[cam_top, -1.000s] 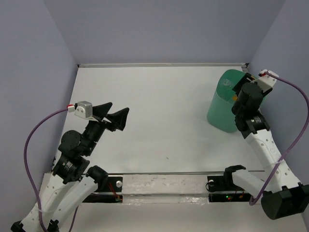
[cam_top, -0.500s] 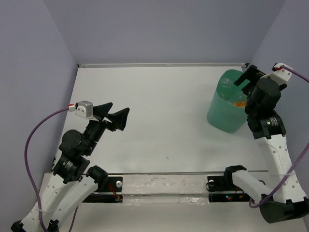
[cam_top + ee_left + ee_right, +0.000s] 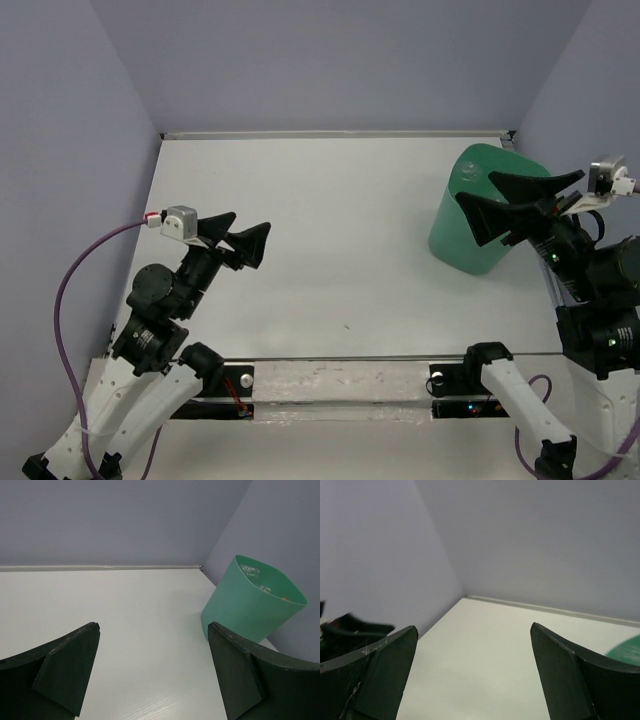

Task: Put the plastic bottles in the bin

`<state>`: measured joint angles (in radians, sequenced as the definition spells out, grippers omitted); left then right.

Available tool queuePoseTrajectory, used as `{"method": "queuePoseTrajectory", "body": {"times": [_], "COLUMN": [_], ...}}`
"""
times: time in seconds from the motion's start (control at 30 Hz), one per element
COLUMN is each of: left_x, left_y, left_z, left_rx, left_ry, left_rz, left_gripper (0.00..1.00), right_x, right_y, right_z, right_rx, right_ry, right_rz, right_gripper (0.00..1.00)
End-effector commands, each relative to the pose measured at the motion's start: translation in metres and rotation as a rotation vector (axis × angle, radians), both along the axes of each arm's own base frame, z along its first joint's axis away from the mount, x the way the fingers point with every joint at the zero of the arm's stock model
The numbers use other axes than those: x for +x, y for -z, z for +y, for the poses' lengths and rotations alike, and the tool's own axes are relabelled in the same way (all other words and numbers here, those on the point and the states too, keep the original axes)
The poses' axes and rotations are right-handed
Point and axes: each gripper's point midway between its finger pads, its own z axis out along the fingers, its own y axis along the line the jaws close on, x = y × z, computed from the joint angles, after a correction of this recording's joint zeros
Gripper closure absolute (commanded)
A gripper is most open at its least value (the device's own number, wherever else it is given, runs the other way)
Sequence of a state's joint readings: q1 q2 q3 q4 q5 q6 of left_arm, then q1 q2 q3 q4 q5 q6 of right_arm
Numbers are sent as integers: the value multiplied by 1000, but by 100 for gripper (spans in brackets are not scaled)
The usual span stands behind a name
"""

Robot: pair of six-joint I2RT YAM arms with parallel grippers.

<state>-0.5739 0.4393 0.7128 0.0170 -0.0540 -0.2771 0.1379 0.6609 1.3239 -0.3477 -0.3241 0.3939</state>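
Open jaws on both arms; bin (image 3: 455, 240) on the surface (image 3: 330, 200).
Left arm (image 3: 160, 295) holds its jaws spread and empty, well left of the bin. Right arm (image 3: 590, 270) has jaws gaping, empty, above the bin's rim. Clear plastic (image 3: 248, 569) shows inside the bin.

Left pincer (image 3: 249, 221), right pincer (image 3: 475, 187) agape

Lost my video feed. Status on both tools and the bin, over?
Left tool open, empty, far from bin. Right tool open, empty, at the bin. Bin upright, clear plastic inside. Nothing in the way.
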Motion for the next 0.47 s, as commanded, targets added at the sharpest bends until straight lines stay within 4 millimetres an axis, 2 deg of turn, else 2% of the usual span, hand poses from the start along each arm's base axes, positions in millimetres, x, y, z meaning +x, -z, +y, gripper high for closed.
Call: {"method": "queuePoseTrajectory", "body": {"times": [0.0, 0.03, 0.13, 0.17, 0.2, 0.23, 0.3, 0.43], "left_x": [-5, -7, -15, -16, -21, -22, -30, -33], "left_y": [-31, -37, -63, -71, -86, -94, -112, -122], "left_z": [4, 4, 11, 15, 19, 20, 22, 22], "left_rx": [-60, -75, -115, -125, -143, -152, -171, -199], "left_ry": [0, 4, -4, -20, -22, -22, -7, 4], "left_rz": [-66, -72, -122, -136, -162, -175, -213, -236], "left_gripper": [1, 1, 1, 1, 1, 1, 1, 1], "right_x": [-82, -102, -129, -145, -149, -164, -162, -154], "right_y": [-3, -10, -21, -29, -31, -34, -34, -25], "right_z": [53, 48, 38, 28, 22, 15, 2, -8], "right_rx": [-114, -126, -145, -127, -115, -106, -66, -56], "right_ry": [-425, -408, -342, -283, -245, -206, -123, -49], "right_rz": [-146, -211, -325, -383, -405, -452, -460, -448], "right_gripper": [0, 0, 0, 0, 0, 0, 0, 0]}}
